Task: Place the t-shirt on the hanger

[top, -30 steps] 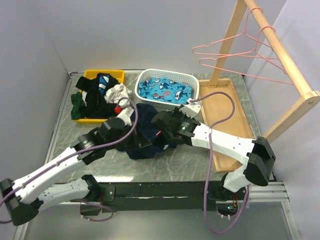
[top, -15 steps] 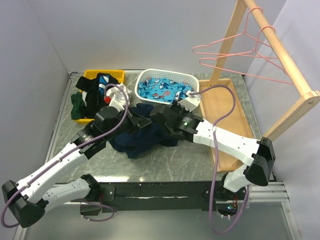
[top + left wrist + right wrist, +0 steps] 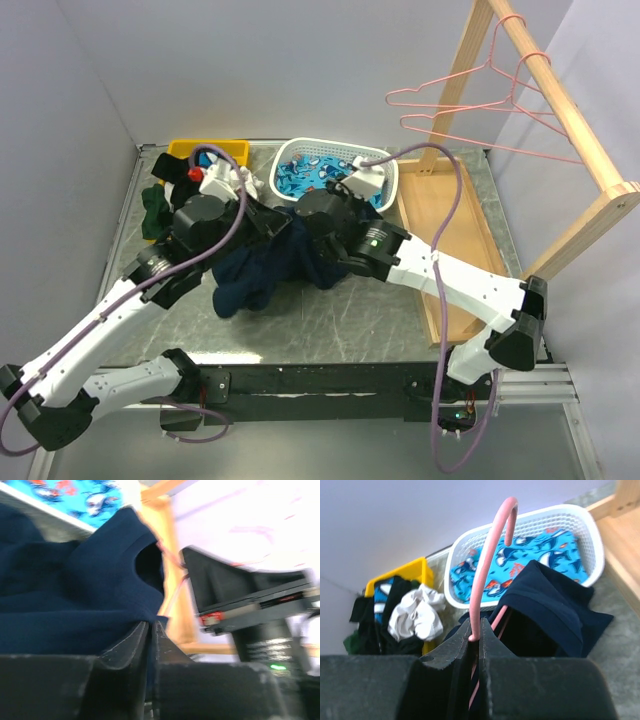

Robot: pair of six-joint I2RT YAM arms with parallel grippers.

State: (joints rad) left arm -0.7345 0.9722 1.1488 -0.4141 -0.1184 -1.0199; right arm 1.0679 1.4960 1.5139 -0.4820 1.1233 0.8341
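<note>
Change: both arms are swung back from a second ago, toward the white basket [image 3: 388, 172]. The t-shirt [image 3: 262, 268] is pulled out of its tight bunch and now trails toward the near left of the table [image 3: 330, 320].
Right gripper [image 3: 475, 628]: clamped on the neck of the hanger [image 3: 487, 555], just below the hook. The hook stands up, slightly tilted.
Left gripper [image 3: 150, 626]: fingers are slightly open and opening, at a fold of navy cloth beside the collar opening.
T-shirt position: the upper part is up between the two grippers, just in front of the basket. The lower part is draped down to the table.
Hanger position: pink wires are seen running down into the dark neck opening. The shoulders are hidden under cloth, so how far in it sits cannot be told.
Meaning (judged): with the cloth raised and stretched, the collar can be drawn over the hanger arms. Threading is judged under way, not finished.
Not in use: spare hangers [image 3: 470, 100] are left on the wooden rack [image 3: 565, 105], well apart from the work.
</note>
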